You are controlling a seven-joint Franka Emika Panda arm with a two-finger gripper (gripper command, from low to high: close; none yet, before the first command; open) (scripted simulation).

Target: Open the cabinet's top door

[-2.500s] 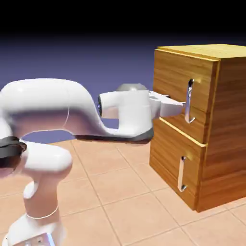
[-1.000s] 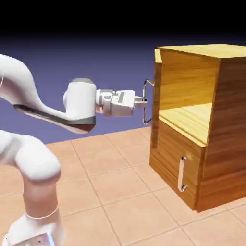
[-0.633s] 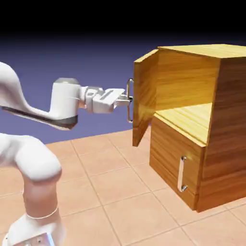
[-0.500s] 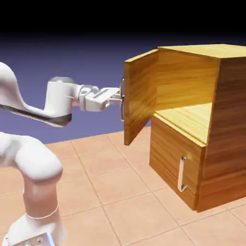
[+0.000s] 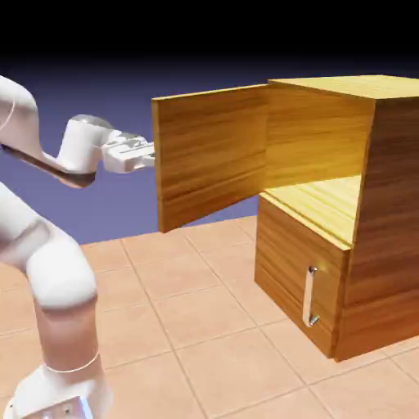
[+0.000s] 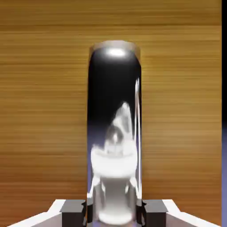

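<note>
The honey-brown wood-grain cabinet [image 5: 386,213] stands at the exterior view's right. Its top door [image 5: 211,155] is swung wide open, its inner face turned to the camera, and the upper compartment [image 5: 323,164] shows bare. My gripper [image 5: 150,155] reaches the door's free edge from the left; the handle is hidden behind the door there. In the hand view the silver bar handle [image 6: 114,133] stands large and upright between my fingertips [image 6: 73,213], with the gripper [image 6: 114,213] shut on it against the door's wood [image 6: 44,111].
The lower door [image 5: 290,262] is shut, its short silver handle [image 5: 310,295] facing left. The white arm [image 5: 49,270] rises at the lower left. A tan tiled floor [image 5: 204,327] spreads in front of the cabinet.
The top door has swung from half open to wide open, toward the exterior view's left. My gripper travelled left with the handle, which has slipped behind the door.
</note>
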